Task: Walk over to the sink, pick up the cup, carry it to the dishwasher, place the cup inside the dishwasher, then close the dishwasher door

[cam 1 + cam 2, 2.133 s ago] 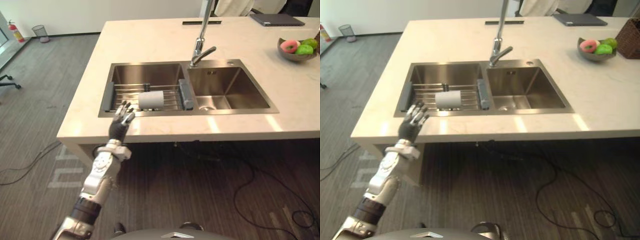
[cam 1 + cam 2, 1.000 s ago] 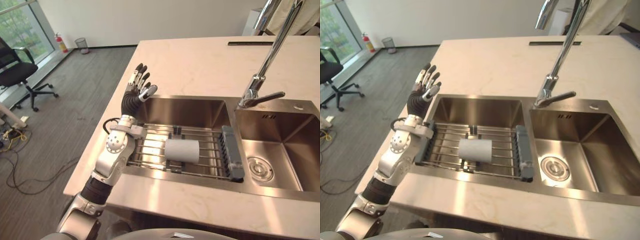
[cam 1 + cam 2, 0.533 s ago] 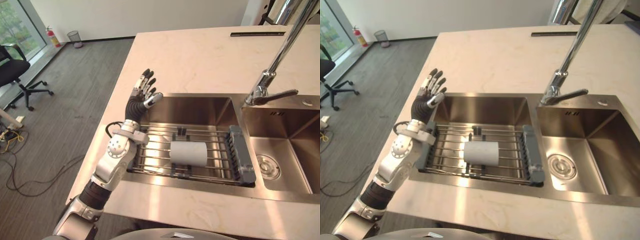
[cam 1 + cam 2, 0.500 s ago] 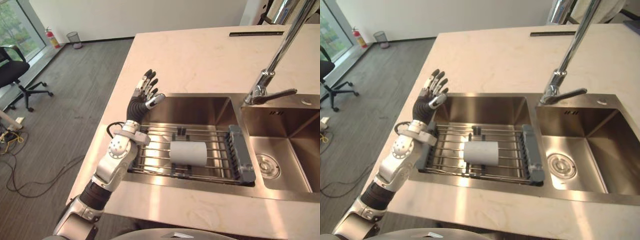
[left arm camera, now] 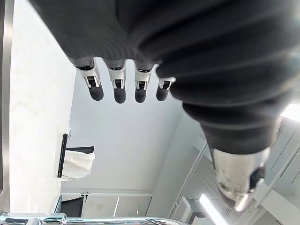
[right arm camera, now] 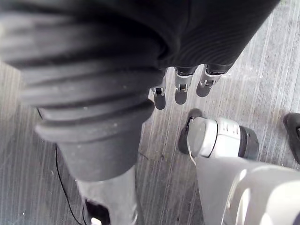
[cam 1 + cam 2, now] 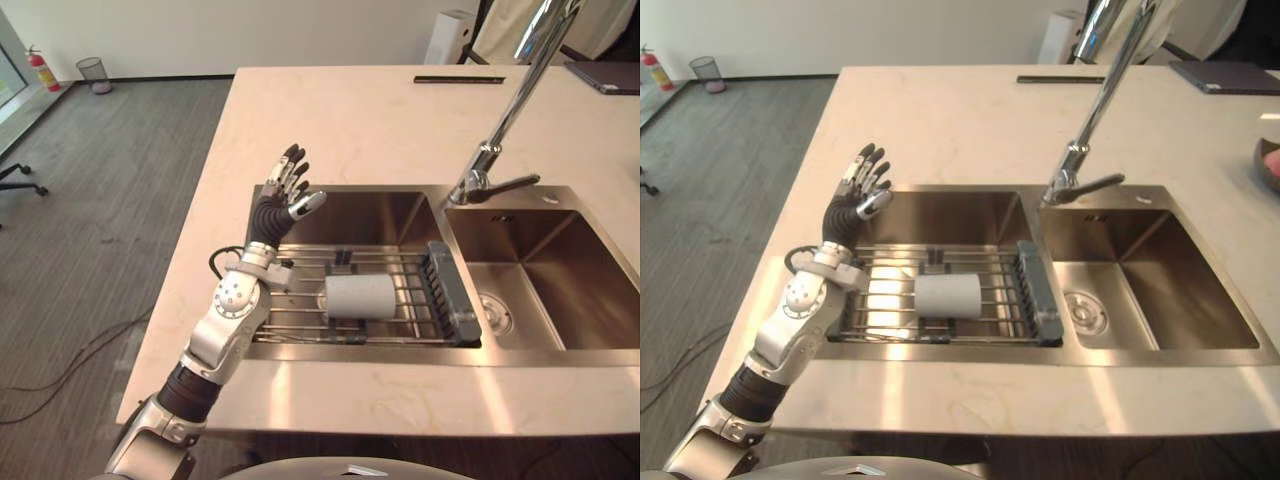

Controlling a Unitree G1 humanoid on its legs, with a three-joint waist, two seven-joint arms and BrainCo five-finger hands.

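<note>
Fingers (image 6: 181,89) of your right hand (image 6: 117,56) hang straight and loose above the grey floor (image 6: 262,56), holding nothing. Your left hand (image 7: 267,215) is raised over the left rim of the sink (image 7: 400,355), its fingers (image 5: 119,91) spread straight and empty, tips pointing up and away from you.

You find the cup (image 7: 360,296) to that hand's right and apart from it, lying on its side on the wire rack (image 7: 290,312) that spans the left basin. Its long axis runs left to right, along the front edge of the counter (image 7: 330,120); you cannot tell which end is the mouth. The rack's dark end block (image 7: 450,295) sits near the cup's right end, not touching it.

Behind the divider between the basins rises the faucet (image 7: 500,150), its lever turned over the right basin. Farther back a black slot (image 7: 459,79) lies in the counter, and a bin (image 7: 92,70) and a fire extinguisher (image 7: 40,68) stand by the far wall.
</note>
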